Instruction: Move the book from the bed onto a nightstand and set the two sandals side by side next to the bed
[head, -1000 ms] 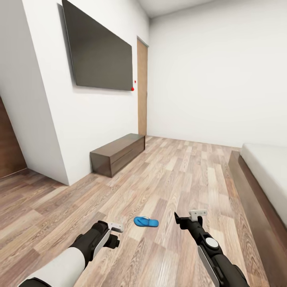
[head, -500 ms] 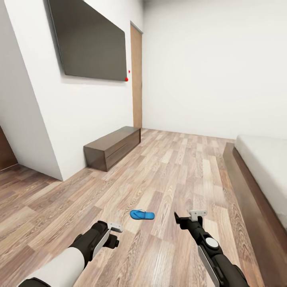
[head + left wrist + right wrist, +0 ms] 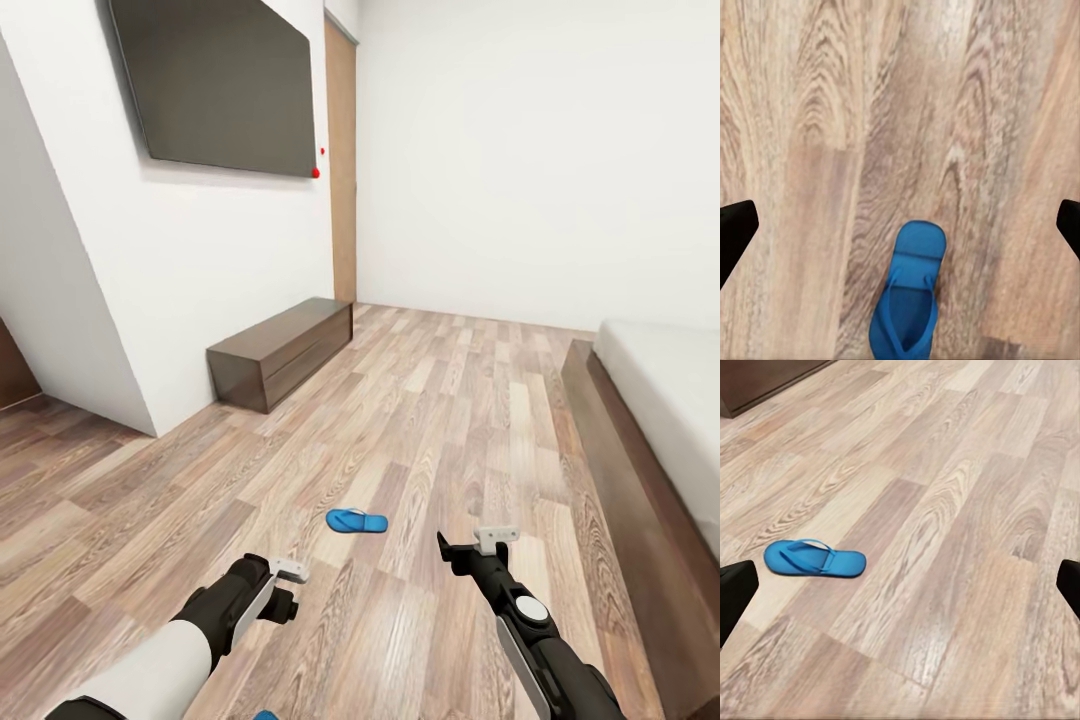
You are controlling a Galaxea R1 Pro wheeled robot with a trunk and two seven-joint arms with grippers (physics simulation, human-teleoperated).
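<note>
Sandal [image 3: 356, 521] lies flat on the plank floor [image 3: 450, 420], lower centre of my head view, between both arms | second sandal [image 3: 907, 304] under my left gripper [image 3: 290, 588] | left and right gripper [image 3: 475, 545] both spread wide, carrying nothing | bed [image 3: 650, 420] at right edge | dark low cabinet [image 3: 280, 350] by the left wall

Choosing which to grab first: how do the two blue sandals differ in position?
The far sandal lies crosswise on the floor ahead; the near sandal lies close in, below the left hand, cut by the head view's bottom edge. Both are blue, straps up.
</note>
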